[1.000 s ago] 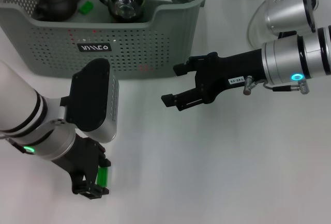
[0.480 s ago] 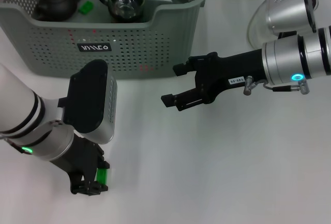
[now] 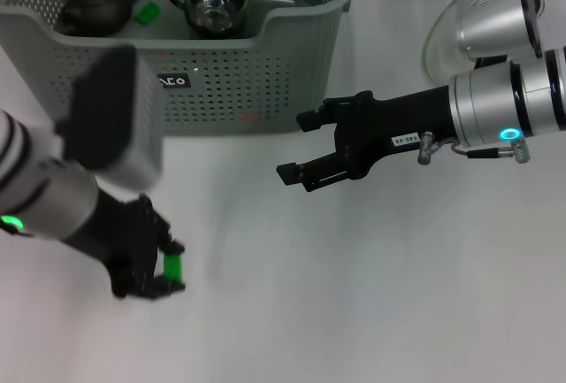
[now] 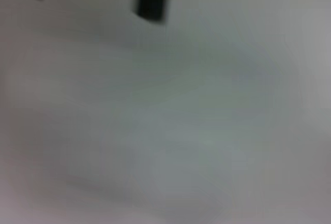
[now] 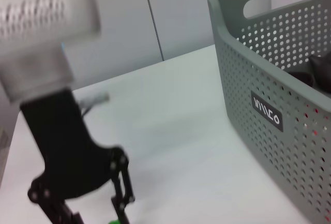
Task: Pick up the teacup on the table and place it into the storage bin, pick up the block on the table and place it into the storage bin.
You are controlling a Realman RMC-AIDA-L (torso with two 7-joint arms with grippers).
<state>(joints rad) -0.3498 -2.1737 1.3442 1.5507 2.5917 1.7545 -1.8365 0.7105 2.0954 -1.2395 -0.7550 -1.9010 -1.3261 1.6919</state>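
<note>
A: Where is the block (image 3: 173, 265)?

B: It is a small glossy green piece clamped between the left gripper's (image 3: 157, 268) black fingers, low over the white tabletop (image 3: 371, 294), well in front of the bin (image 3: 265, 73).

A: Any room around it?

B: Bare smooth tabletop lies open to its right and front. The bin's perforated grey-green wall stands beyond it, with the front rim dipping in the middle.

A: And the teacup (image 3: 211, 0)?

B: Round clear glass, sitting inside the bin beside a dark teapot (image 3: 95, 7) and another green block (image 3: 147, 13).

A: The other arm?

B: The right gripper (image 3: 296, 146) hovers just off the bin's front right corner, fingers spread wide and holding nothing.
</note>
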